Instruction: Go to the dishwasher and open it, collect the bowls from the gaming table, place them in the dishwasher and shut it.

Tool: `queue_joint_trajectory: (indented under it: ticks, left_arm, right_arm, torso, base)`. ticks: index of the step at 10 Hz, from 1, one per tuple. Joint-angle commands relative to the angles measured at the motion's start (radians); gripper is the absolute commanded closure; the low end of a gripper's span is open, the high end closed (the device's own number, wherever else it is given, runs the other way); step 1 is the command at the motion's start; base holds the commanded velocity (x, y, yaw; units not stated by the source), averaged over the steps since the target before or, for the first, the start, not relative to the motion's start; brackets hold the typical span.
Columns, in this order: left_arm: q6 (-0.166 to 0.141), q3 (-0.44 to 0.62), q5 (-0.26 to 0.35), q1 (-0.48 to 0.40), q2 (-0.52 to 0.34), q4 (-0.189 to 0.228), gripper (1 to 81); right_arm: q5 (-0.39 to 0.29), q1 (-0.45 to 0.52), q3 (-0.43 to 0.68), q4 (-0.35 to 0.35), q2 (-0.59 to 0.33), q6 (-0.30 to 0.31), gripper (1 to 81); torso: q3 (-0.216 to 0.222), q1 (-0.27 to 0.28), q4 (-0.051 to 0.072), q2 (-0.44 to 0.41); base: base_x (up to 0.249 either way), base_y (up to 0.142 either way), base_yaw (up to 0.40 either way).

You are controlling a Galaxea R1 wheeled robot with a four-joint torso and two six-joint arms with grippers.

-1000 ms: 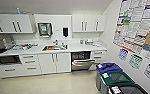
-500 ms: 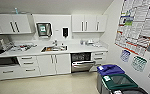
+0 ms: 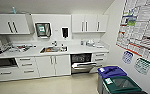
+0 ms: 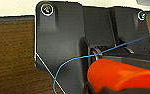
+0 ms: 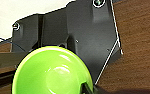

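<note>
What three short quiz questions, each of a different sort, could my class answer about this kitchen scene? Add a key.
1. True or false: the dishwasher door stands partly open.
2. Which colour is the bowl in the right wrist view? A red, B lime green, C black.
3. Fill in: the bin with the blue lid stands beside a bin with a ___ lid.

Key: 1 true; 2 B; 3 green.

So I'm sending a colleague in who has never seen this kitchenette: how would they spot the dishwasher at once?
Face the long white counter with the sink set into it. Just right of the white double-door cabinet below that sink is the dishwasher. Unlike the closed white fronts beside it, it shows a dark interior, with its steel door hanging partly open.
</note>
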Motion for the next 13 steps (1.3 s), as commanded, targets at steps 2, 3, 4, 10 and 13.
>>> queue_joint_trajectory:
  ticks: [2,3,4,10,13]
  left_arm:
    - [0.004,0.001,0.067,-0.052,-0.003,0.006,81.1]
    - [0.004,0.001,0.067,-0.052,-0.003,0.006,81.1]
    - [0.004,0.001,0.067,-0.052,-0.001,0.006,81.1]
    - [0.004,0.001,0.067,-0.052,-0.003,0.006,81.1]
    - [0.004,0.001,0.067,-0.05,-0.004,0.004,81.1]
  right_arm:
    - [-0.052,0.042,0.003,-0.008,-0.014,-0.005,81.1]
    - [-0.052,0.042,0.001,-0.008,-0.014,-0.005,81.1]
    - [-0.052,0.043,0.001,-0.008,-0.014,-0.007,81.1]
    - [-0.052,0.045,0.004,-0.008,-0.014,-0.005,81.1]
    - [-0.052,0.045,0.003,-0.008,-0.014,-0.007,81.1]
  torso:
    - [0.0,0.0,0.0,0.0]
    - [0.0,0.0,0.0,0.0]
    - [0.0,0.0,0.0,0.0]
    - [0.0,0.0,0.0,0.0]
    - [0.0,0.0,0.0,0.0]
  base:
    - [0.116,0.0,0.0]
    - [0.115,0.0,0.0]
    - [0.115,0.0,0.0]
    - [0.115,0.0,0.0]
    - [0.114,0.0,0.0]
